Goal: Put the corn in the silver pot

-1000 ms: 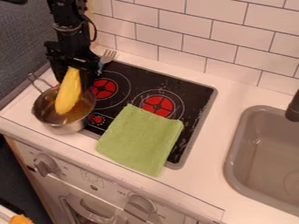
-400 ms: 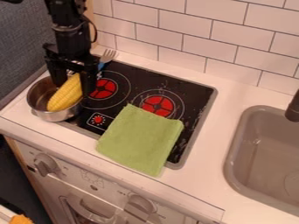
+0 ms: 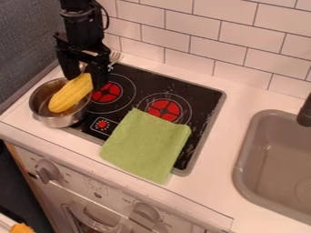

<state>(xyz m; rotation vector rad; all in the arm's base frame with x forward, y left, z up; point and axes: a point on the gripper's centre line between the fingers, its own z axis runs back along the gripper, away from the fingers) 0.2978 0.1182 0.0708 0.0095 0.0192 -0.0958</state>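
Observation:
My gripper (image 3: 87, 80) hangs at the upper left, above the back right side of the silver pot, its fingers apart. The yellow corn (image 3: 70, 93) lies in the silver pot (image 3: 59, 121), tilted, with its upper end leaning on the back right rim just under the gripper. Between the fingers and the corn's upper end I cannot make out any firm contact. The pot stands on the counter at the stove's left edge.
A green cloth (image 3: 146, 145) covers the front right of the black stove (image 3: 203, 96). Behind the gripper lies a fork (image 3: 114, 58). The grey sink (image 3: 276, 166) is at the right, and a tiled wall runs along the back.
The corn has dropped from a steep hang into a lean in the pot. The pot has shifted a little left and back. My gripper has opened and risen slightly, to the right.

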